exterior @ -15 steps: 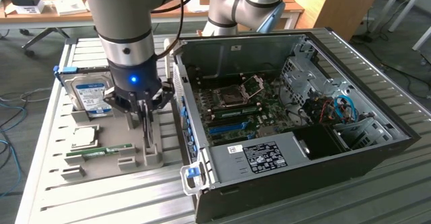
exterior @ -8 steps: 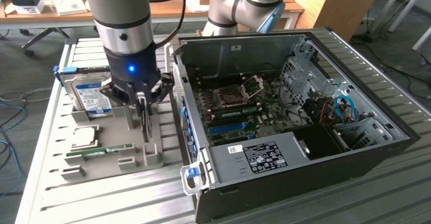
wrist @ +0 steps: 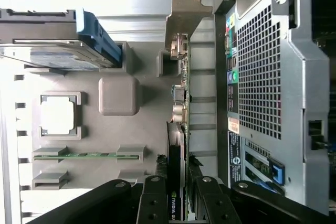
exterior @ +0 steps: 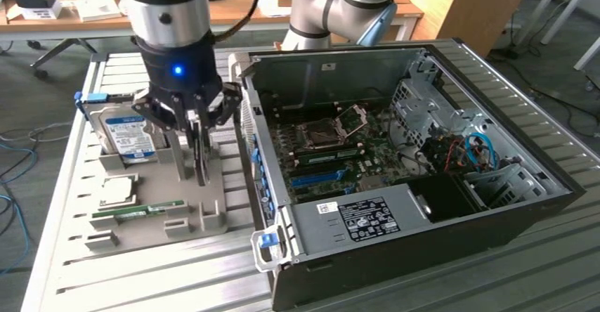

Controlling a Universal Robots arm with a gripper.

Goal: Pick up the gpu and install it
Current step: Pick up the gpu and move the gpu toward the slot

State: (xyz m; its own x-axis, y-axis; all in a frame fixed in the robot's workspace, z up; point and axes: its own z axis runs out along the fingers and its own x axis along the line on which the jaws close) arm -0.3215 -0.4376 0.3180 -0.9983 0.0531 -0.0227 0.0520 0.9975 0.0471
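Note:
The gpu [exterior: 201, 159] hangs in my gripper above the grey parts tray [exterior: 187, 210], just outside the open PC case [exterior: 422, 256]. My gripper [exterior: 195, 124] hangs straight over the card, shut on the gpu's upper edge. In the wrist view the gpu [wrist: 181, 93] runs edge-on, with its metal bracket [wrist: 181, 14] at the far end. The black fingers [wrist: 155, 195] sit on either side of its labelled near end. Inside the case lies the motherboard [exterior: 328, 150] with a blue slot [exterior: 314, 178].
On the tray a silver hard drive [exterior: 129, 136] with a blue label stands upright, a CPU [exterior: 117, 189] lies flat, and a green RAM stick [exterior: 140, 211] stands on its long edge. The case's perforated rear wall [wrist: 262, 66] is close beside the card. Another arm [exterior: 338, 10] stands behind the case.

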